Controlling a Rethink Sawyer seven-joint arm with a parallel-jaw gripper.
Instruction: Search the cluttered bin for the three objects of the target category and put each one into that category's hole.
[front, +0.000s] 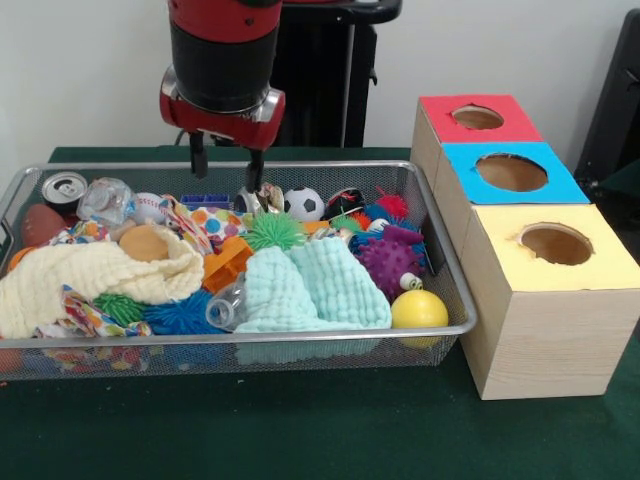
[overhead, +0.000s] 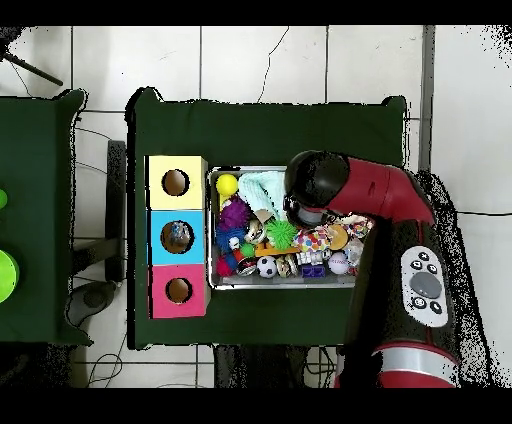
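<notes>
Gripper (front: 227, 160) hangs with jaws parted, nothing between them, over middle of wire-mesh bin (front: 455, 300). In front view you see both dark fingers; overhead, arm (overhead: 400, 200) hides them. Crinkly clear bottle (front: 104, 200) sits far to one side of jaws, beside silver can (front: 64, 188). Second clear bottle (front: 227, 305) lies nearer camera, tucked against knitted mint cloth (front: 305, 285). Spiky purple ball (front: 390, 262), smooth yellow ball (front: 419, 309) in front. No writing readable.
</notes>
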